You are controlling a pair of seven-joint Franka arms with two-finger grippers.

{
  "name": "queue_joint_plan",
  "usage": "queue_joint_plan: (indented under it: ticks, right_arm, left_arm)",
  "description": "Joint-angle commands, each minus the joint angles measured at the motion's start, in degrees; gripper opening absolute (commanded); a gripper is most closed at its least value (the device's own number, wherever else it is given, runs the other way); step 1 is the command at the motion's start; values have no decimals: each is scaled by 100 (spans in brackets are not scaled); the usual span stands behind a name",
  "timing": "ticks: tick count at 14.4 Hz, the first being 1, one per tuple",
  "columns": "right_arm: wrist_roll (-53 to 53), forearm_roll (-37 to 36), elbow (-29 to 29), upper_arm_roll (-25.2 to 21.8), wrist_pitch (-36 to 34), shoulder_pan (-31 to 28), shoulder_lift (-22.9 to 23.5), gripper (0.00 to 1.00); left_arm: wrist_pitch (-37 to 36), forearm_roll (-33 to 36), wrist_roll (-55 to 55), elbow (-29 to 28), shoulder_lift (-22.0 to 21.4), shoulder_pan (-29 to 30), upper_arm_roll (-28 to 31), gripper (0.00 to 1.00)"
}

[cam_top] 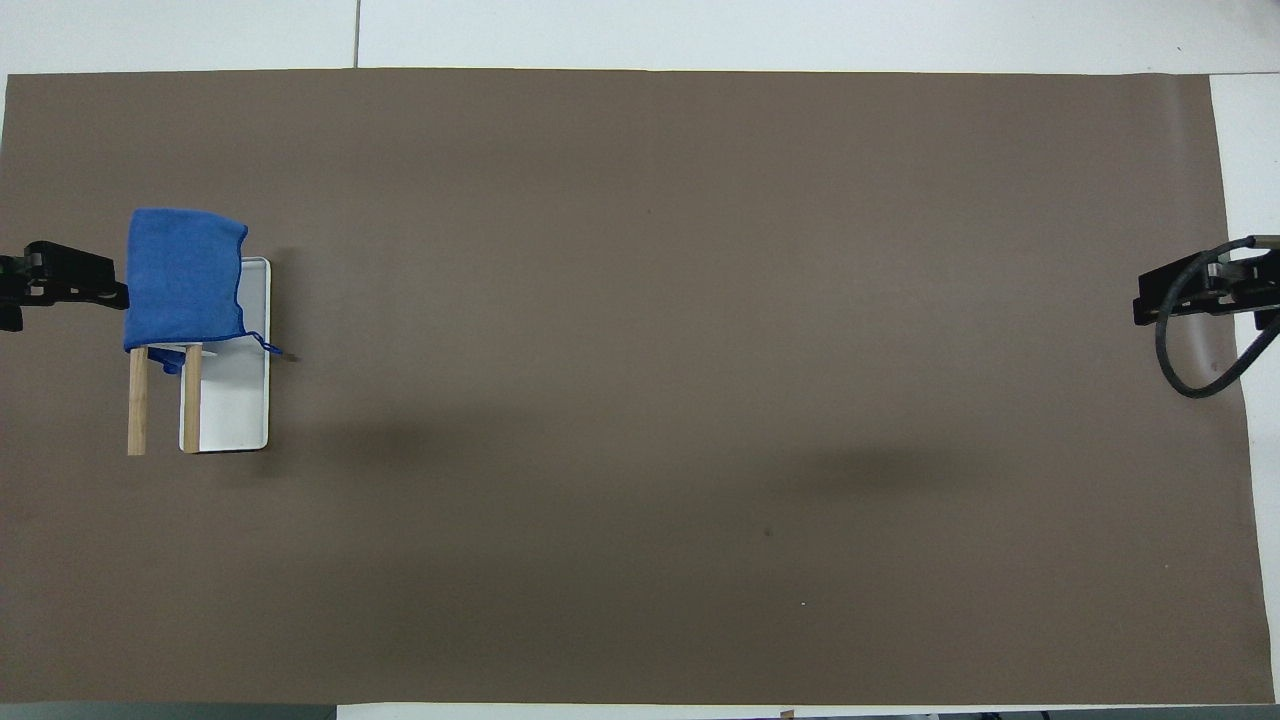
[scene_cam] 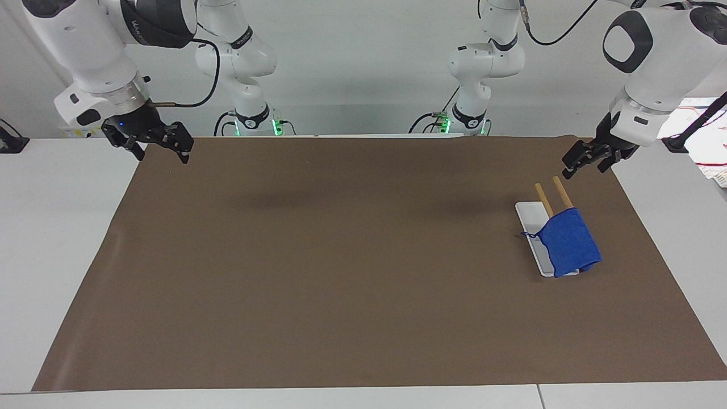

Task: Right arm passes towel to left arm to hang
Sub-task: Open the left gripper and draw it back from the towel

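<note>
Two white arms stand at the table [scene_cam: 34, 255], and one brown mat [scene_cam: 363, 284] covers most of its top. There is one towel [scene_cam: 568, 244] – a small bright blue cloth – and it hangs draped over a rack [scene_cam: 554, 196] made of two wooden rods, which slant up from one white tray [scene_cam: 529, 218]. Rack, tray and towel sit together on the mat toward the left arm's end of the table, about midway between the robots' edge and the edge away from them. From overhead the towel [cam_top: 185, 278] covers the rods' ends away from the robots, while the two bare rod ends [cam_top: 162, 400] stick out toward the robots; a thin blue loop trails off one corner of the cloth onto the mat, just beside the tray [cam_top: 235, 400].

The left end effector [scene_cam: 585, 160] hangs in the air over the middle of the mat's short side at the left arm's end, near the rack and touching nothing; its two fingers are spread and carry nothing. In the overhead view it [cam_top: 95, 287] shows just beside the towel's edge.

The right end effector [scene_cam: 154, 145] – the one with a tiny blue light and a black cable at the wrist – hangs over the middle of the mat's other short side, well apart from the towel. Its two fingers are spread too, with nothing between them. Overhead, it [cam_top: 1195, 295] shows at the mat's edge with its one cable looping below.
</note>
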Motion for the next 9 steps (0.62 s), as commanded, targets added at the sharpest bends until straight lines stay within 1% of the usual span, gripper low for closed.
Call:
queue_joint_plan:
  ticks: [1,9]
  right_arm:
    - [-53,93,-49,5,7,-32,-61,100]
    - [-44,84,-49,5,34,-41,-61,100]
  left_arm:
    - [-124,-55,108,75,-5,11,4,100]
    - [-27,-55,116,22,-14,11,4,100]
